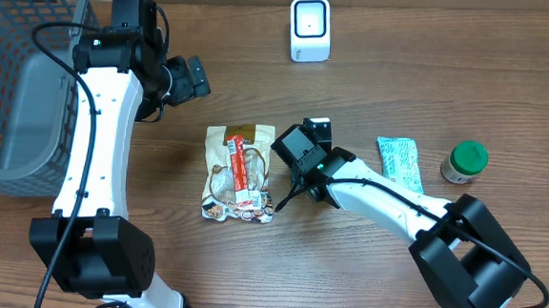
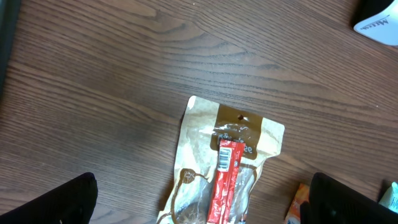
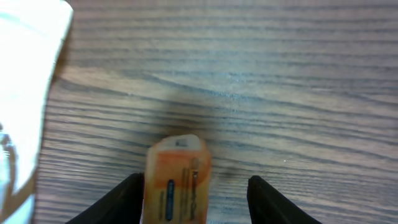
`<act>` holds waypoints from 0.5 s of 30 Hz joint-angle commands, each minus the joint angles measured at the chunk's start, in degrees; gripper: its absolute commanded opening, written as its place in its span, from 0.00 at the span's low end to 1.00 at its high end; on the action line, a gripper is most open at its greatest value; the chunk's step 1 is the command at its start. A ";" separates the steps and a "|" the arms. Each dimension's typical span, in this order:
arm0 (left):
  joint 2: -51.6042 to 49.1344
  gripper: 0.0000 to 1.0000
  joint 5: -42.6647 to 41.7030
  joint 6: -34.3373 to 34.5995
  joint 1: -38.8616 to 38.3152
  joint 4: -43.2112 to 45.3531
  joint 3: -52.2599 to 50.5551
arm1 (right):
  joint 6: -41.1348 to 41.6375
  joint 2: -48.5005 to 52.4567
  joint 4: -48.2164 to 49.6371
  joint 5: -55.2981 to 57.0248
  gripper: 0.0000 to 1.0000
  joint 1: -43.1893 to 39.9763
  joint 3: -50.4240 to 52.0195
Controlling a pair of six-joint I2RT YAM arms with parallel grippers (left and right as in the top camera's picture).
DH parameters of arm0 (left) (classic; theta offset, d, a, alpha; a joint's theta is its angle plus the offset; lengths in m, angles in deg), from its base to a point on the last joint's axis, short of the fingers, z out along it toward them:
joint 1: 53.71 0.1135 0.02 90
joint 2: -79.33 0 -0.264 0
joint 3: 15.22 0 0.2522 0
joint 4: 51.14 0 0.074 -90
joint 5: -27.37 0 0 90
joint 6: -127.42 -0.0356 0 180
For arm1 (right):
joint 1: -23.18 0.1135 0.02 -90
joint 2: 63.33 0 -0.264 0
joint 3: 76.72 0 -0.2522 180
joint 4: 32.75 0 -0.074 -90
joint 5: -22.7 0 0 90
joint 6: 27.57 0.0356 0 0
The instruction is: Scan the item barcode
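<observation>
The right gripper's (image 3: 194,182) fingers (image 3: 127,200) stand apart astride a small orange packet (image 3: 177,183). The packet lies flat on the wooden table (image 1: 432,68), close against one finger and with a clear gap to the other. So the jaws are open around it and not clamped.

I judge this to be the pick-up step, with the orange packet as the item to scan. The next move calls for centring the jaws and closing on its sides. The gripper must then lift it and carry it to the white scanner (image 1: 310,29), which sits well apart at the far edge, with the barcode facing the scanner window.

Just beside that gripper lies a brown snack pouch (image 1: 238,171) with a red strip. The left gripper (image 1: 195,76) hangs above it, jaws wide and empty.
</observation>
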 commanded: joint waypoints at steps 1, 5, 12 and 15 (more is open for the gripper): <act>1.18 1.00 0.15 -0.68 -0.37 0.02 0.74 | -0.35 -2.99 0.09 -0.39 0.53 -0.26 -2.25; 1.20 1.00 0.15 -0.68 -0.37 0.02 0.74 | -0.33 -2.99 -0.37 -2.36 0.46 -0.26 -2.19; 1.18 1.00 0.15 -0.68 -0.37 0.02 0.74 | -0.13 -2.99 -1.81 -2.47 0.40 -0.20 -2.19; 1.18 1.00 0.15 -0.68 -0.37 0.02 0.74 | -0.13 -2.97 -2.05 -2.91 0.39 -0.20 -1.97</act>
